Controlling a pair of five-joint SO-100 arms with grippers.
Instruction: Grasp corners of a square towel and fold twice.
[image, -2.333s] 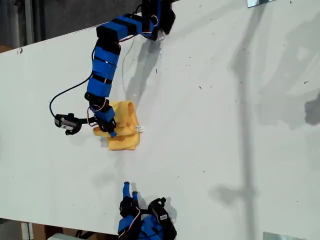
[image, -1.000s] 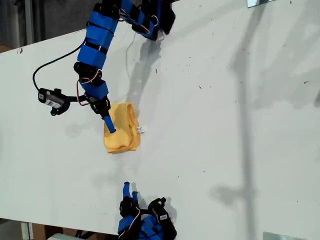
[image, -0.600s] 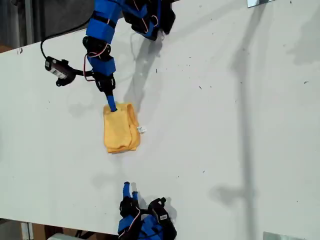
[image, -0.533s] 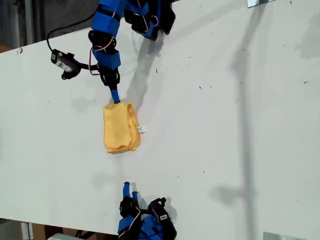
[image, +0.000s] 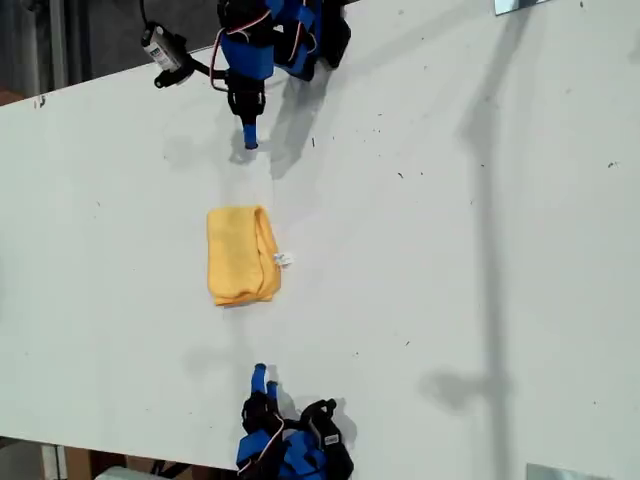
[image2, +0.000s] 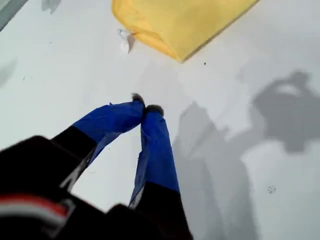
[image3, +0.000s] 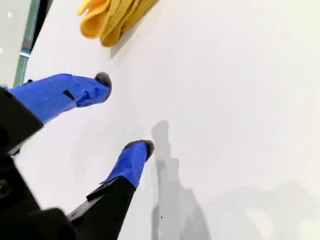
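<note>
Soft yellow-orange terry towel (image: 241, 268) folded into compact rectangle on white table (image: 450, 250), bare surface all round. My first gripper (image2: 146, 107) pinched together, empty; my second gripper (image3: 125, 112) spread apart, empty.

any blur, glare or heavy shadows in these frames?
Exterior view: sharp, with long soft shadows streaking the table; no glare on the towel. First wrist view: gripper body blurred up close, a dark arm shadow on the table. Second wrist view: bright, washed-out tabletop, fingers slightly soft.

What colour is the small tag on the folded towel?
White. The small tag sticks out from the yellow-orange towel; the first wrist view shows it best.
</note>
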